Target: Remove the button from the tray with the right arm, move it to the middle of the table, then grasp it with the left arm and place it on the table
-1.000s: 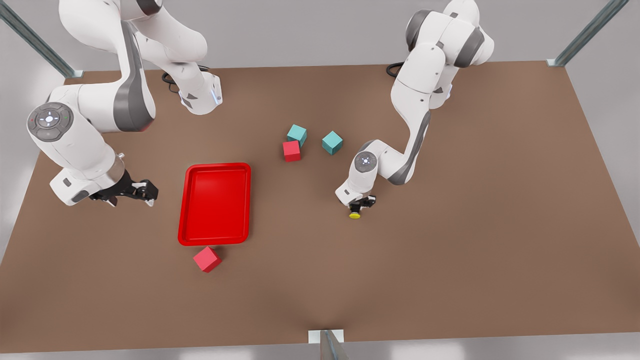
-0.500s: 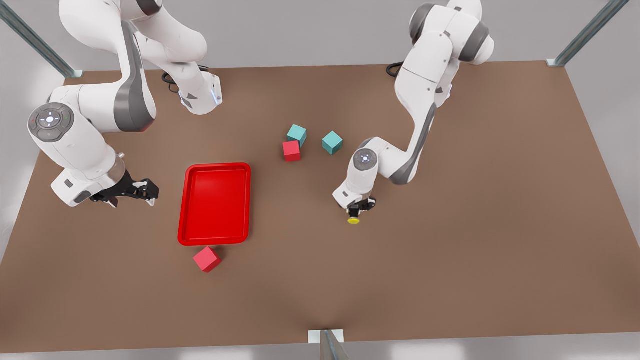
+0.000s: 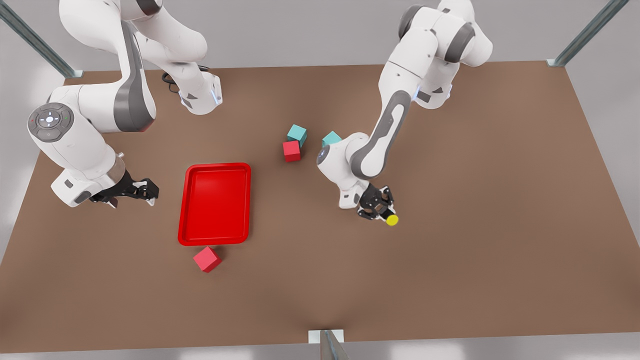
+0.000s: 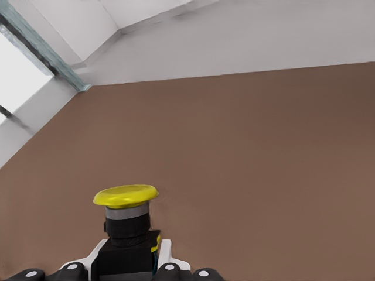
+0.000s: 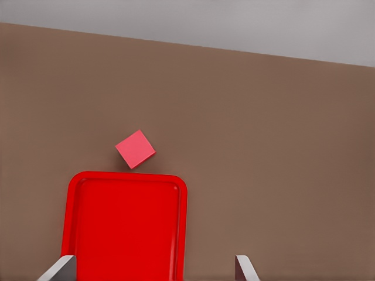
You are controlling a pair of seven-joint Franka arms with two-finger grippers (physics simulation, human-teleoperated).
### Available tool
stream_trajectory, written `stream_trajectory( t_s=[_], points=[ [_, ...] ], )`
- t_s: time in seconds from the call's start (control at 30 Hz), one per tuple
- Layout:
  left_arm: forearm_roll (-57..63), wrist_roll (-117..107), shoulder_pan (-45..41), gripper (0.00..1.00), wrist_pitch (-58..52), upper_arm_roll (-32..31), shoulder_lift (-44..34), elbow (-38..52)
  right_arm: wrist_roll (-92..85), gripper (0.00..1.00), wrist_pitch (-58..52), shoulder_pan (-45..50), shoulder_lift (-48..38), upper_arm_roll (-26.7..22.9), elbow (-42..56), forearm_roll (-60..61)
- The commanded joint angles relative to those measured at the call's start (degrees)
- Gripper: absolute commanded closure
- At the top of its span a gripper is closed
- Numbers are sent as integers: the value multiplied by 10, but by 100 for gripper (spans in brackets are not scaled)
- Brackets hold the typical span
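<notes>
A: Where's the button (image 3: 390, 219)?
B: In the left gripper (image 3: 378, 205), clenched on its black body; the yellow cap sticks out past the fingertips toward the front view's right. It's held above the brown worktop (image 3: 500, 200), roughly mid-worktop, a bit right of center in the front view. Left wrist view shows the same: button (image 4: 126, 216) clamped between the fingers (image 4: 166, 252), cap pointing away from the wrist, bare worktop (image 4: 263, 146) beyond.

A: Touching the worktop?
B: Can't tell from these views.

A: Right gripper (image 3: 131, 191)?
B: On the front view's left, just left of the red tray (image 3: 215, 204), apart from it, holding nothing. Fingers spread apart — the right wrist view shows two fingertips (image 5: 58, 270) wide apart with the tray (image 5: 126, 225) between and beyond them. That arm waits.

A: Tray contents?
B: Nothing in it. One red cube (image 3: 207, 259) sits on the worktop just beside the tray's near short edge; in the right wrist view that cube (image 5: 135, 148) is just past the tray's end, not touching.

A: Other stuff?
B: Another red cube (image 3: 291, 150) and a teal cube (image 3: 297, 134) close together far-center, second teal cube (image 3: 330, 137) beside them, partly hidden behind the left arm (image 3: 380, 135).
</notes>
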Motion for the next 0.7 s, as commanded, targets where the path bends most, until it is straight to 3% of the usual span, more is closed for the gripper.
stream_trajectory(
  t_s=[0.0, 0.27, 0.53, 0.67],
  points=[
    [64, -930, -2, 66, -174, 0, 9, -2, -7, 0, 0, 0, -1, 0, 0, 1],
    [239, -1108, -4, 66, -185, 2, 107, -15, -6, 0, 0, 0, 0, 0, 0, 0],
    [285, -1106, -4, 65, -201, 3, 173, -27, -5, 0, 3, 3, 6, 0, 0, -2],
    [290, -855, 0, 66, -202, 3, 172, -32, -8, 0, 3, 2, 6, 0, 0, -3]
  ],
)
